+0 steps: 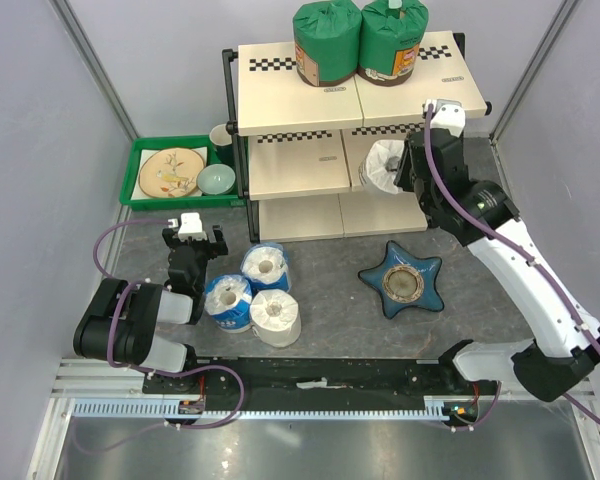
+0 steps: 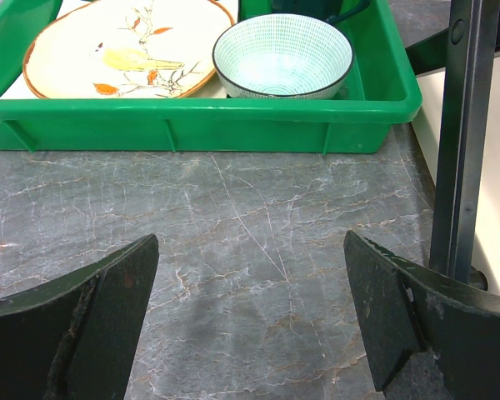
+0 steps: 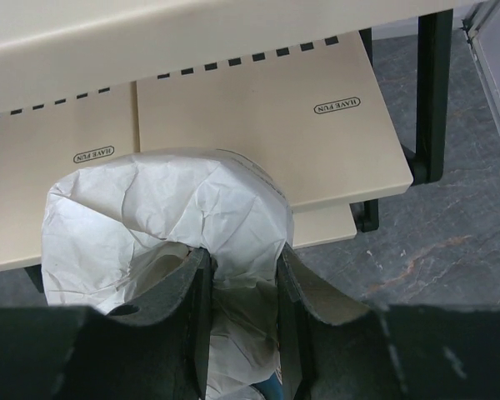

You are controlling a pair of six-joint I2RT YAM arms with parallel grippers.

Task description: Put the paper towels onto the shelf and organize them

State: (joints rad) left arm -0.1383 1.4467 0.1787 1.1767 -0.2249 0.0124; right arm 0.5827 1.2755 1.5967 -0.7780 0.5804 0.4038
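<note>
The shelf point(image 1: 280, 100) stands at the back centre. Two green-wrapped paper towels point(image 1: 327, 42) point(image 1: 392, 40) stand on its top board. My right gripper point(image 1: 408, 168) is shut on a white crinkled roll point(image 1: 382, 165) at the right half of the middle board. In the right wrist view its fingertips point(image 3: 202, 262) pinch the roll's wall point(image 3: 167, 208), one finger in the hollow core, in front of the cream board point(image 3: 317, 142). Two blue-and-white rolls point(image 1: 266, 266) point(image 1: 227, 300) and a white roll point(image 1: 276, 318) stand on the table. My left gripper point(image 1: 195, 240) point(image 2: 250, 250) is open and empty to their upper left.
A green tray point(image 1: 145, 150) point(image 2: 200, 125) with a painted plate point(image 2: 125, 46), a pale bowl point(image 2: 282, 54) and a mug sits left of the shelf. The shelf's black post point(image 2: 462, 142) is close on my left gripper's right. A blue star-shaped dish point(image 1: 402, 280) lies before the shelf.
</note>
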